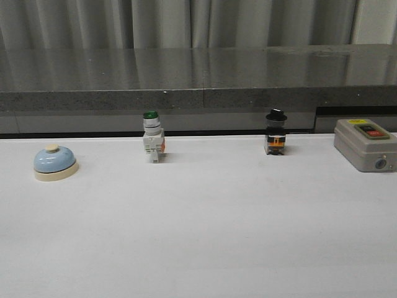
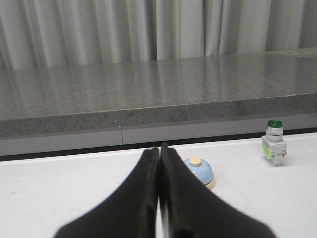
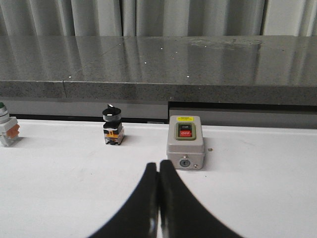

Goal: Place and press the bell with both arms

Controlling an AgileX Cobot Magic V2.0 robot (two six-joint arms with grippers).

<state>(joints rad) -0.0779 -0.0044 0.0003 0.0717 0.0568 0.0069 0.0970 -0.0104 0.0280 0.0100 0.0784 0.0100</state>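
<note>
The light-blue bell [image 1: 55, 162] with a cream base and cream button stands upright on the white table at the far left. It also shows in the left wrist view [image 2: 200, 172], partly hidden behind the right finger. My left gripper [image 2: 159, 148] is shut and empty, short of the bell and a little to its left. My right gripper [image 3: 158, 164] is shut and empty, just short of the grey box. Neither arm shows in the front view.
A green-capped white push-button switch [image 1: 152, 136] stands at the back centre-left. A black-knobbed switch [image 1: 276, 133] stands at the back centre-right. A grey box with a red button [image 1: 366, 144] sits at the far right. A dark stone ledge [image 1: 198, 81] runs behind the table.
</note>
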